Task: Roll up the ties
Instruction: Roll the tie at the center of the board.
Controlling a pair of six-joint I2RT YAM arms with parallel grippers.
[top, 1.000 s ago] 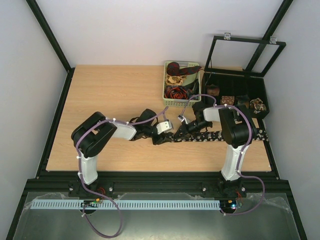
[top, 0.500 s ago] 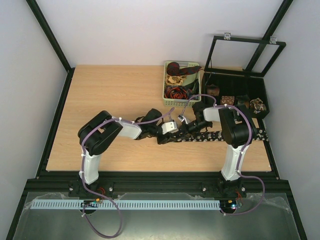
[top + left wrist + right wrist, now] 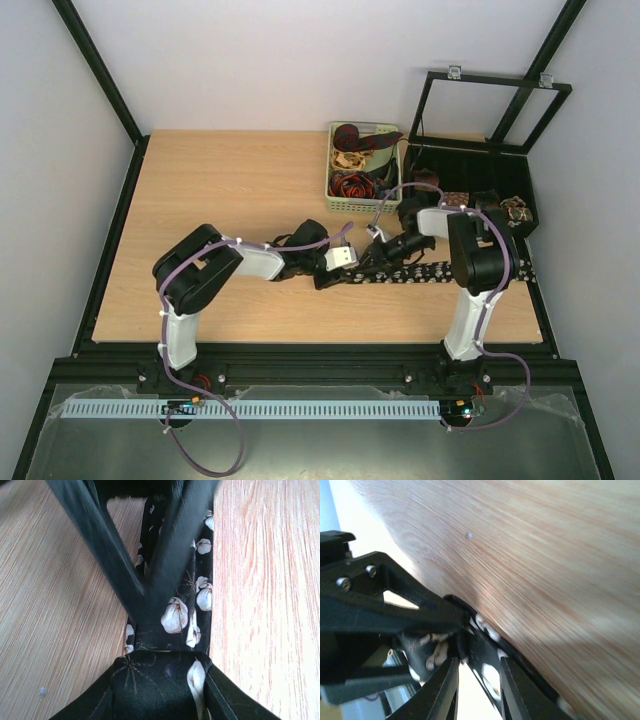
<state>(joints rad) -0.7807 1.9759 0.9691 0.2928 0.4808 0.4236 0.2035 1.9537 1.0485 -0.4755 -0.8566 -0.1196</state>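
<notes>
A black tie with white flowers point(image 3: 450, 271) lies flat along the right front of the table. Its left end is rolled into a small coil point(image 3: 160, 685). My left gripper point(image 3: 335, 268) is shut on that coil, which fills the gap between its fingers point(image 3: 220, 700). The flat strip point(image 3: 180, 615) runs on ahead of it. My right gripper point(image 3: 372, 260) comes in from the right, tips down on the strip just beyond the coil. Its fingers point(image 3: 445, 690) stand apart with the strip point(image 3: 490, 672) passing between them. The left gripper's black body fills the left of the right wrist view.
A green basket point(image 3: 336, 190) with loose dark red and beige ties stands at the back centre. A black compartment box point(image 3: 500, 165) with its lid frame open upward is at the back right and holds rolled ties point(image 3: 456, 200). Bare wood point(image 3: 220, 180) lies to the left.
My left gripper has moved right along the tie with the coil, closing up on the right gripper. The right gripper has drawn back slightly to the right.
</notes>
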